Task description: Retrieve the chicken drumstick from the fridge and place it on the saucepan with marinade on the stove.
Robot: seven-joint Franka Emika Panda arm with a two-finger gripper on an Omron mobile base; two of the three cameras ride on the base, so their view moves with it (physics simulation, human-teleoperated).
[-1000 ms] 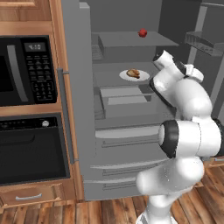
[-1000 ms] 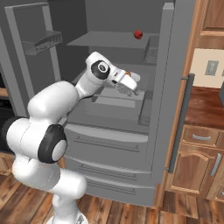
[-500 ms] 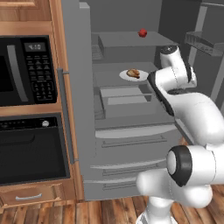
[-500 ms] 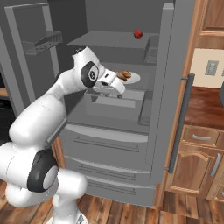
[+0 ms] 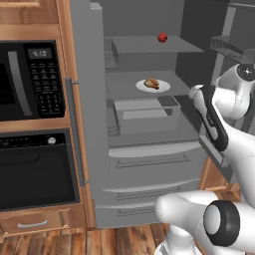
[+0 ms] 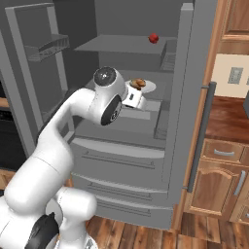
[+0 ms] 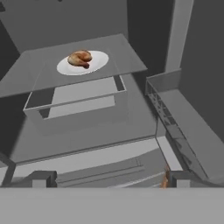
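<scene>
microwave (image 5: 27, 79) | oven (image 5: 35, 169) below | red fruit (image 5: 162, 37) top shelf

The robot's arm hides part of the fridge (image 6: 194, 97) shelf; the gripper (image 7: 107, 179) fingertips appear cropped.

To your left, a black microwave (image 5: 27, 79) sits in a wooden cabinet column (image 5: 67, 30), with a black oven (image 5: 35, 169) below it and a wooden drawer (image 5: 32, 224) under that. The floor (image 5: 99, 241) is reddish-brown wood planks. On the right stand wooden base cabinets (image 6: 219, 180) and a beige wall (image 6: 236, 75) with a switch plate (image 6: 236, 75)
</scene>
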